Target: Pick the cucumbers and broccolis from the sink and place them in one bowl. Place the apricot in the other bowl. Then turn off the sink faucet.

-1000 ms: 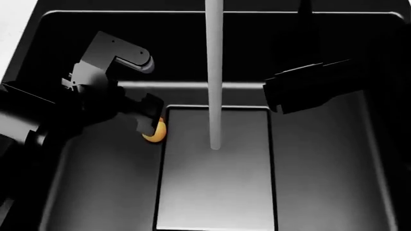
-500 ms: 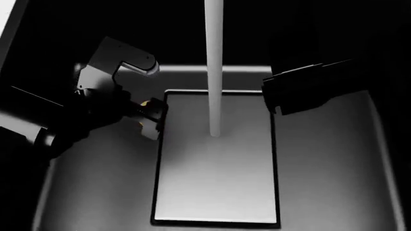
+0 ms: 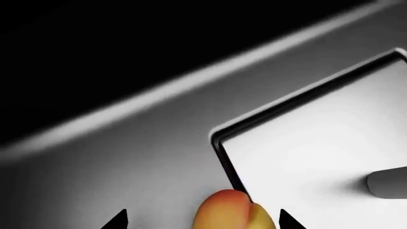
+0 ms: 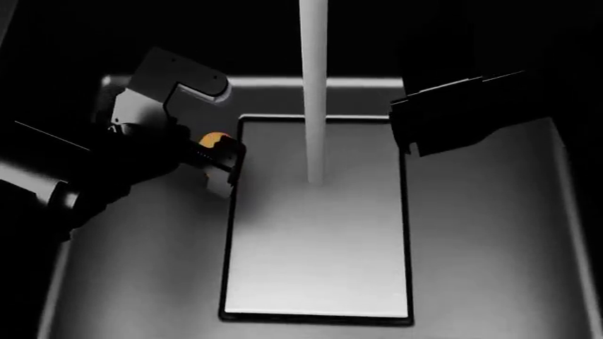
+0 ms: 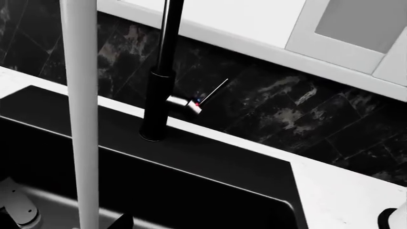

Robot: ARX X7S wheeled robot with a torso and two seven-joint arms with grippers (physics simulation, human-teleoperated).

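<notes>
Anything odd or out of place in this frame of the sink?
Nothing is spilled or damaged. Water stream runs from the faucet into the sink, as expected at this stage. The left hand holds the apricot; no cucumbers or broccoli show.

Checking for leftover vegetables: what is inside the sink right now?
Inside the sink: the water stream and the apricot in the left end effector. No cucumbers or broccoli visible; arms hide some floor.

I had the left pincer (image 4: 222, 164) inside the sink (image 4: 141, 240), left of the water stream (image 4: 313, 92), the apricot (image 4: 214, 139) between its fingers; the faucet (image 5: 162, 71) stood behind the basin.
</notes>
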